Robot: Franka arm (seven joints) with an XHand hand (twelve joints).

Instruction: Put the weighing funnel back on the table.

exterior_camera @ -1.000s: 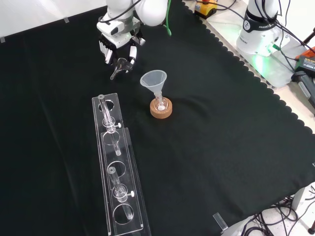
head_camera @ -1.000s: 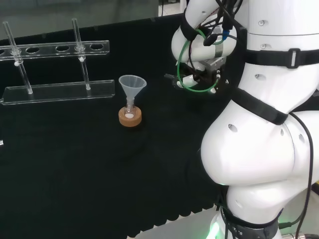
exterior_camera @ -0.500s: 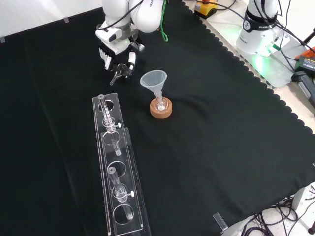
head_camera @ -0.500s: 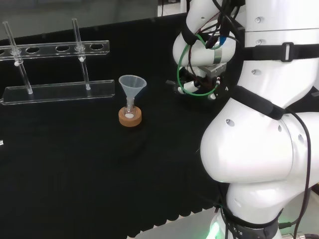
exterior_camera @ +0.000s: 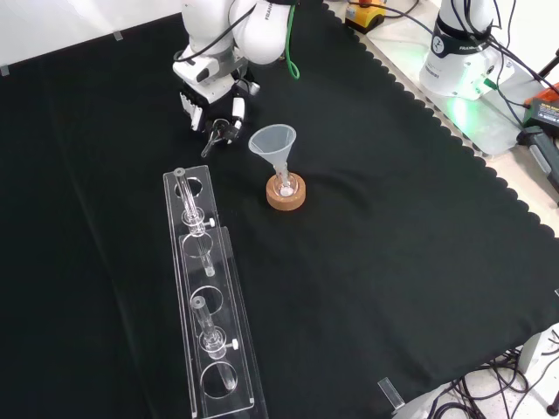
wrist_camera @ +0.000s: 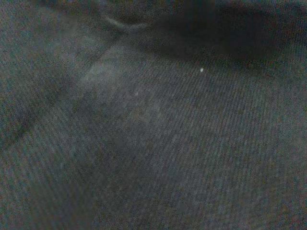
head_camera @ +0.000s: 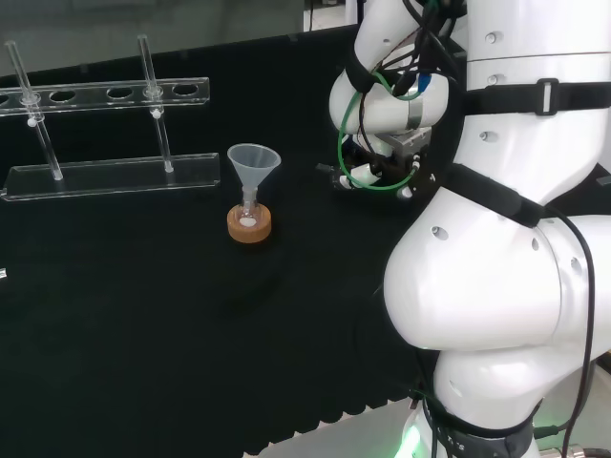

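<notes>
The weighing funnel (exterior_camera: pixel 215 135) may roll or skid away if you release it while it is tilted: its short stem slants downward and would likely meet the cloth first. It may also snag on a fingertip as the hand (exterior_camera: pixel 208 89) opens. You hold it pinched at the tips of the curled fingers (exterior_camera: pixel 233 110), below the palm, low over the bench (exterior_camera: pixel 376 288) towards its far edge in the front view. I cannot tell whether it touches the cloth. The funnel (exterior_camera: pixel 273 142) on its cork ring (exterior_camera: pixel 286 195) stands near; a sideways swing could topple it.
</notes>
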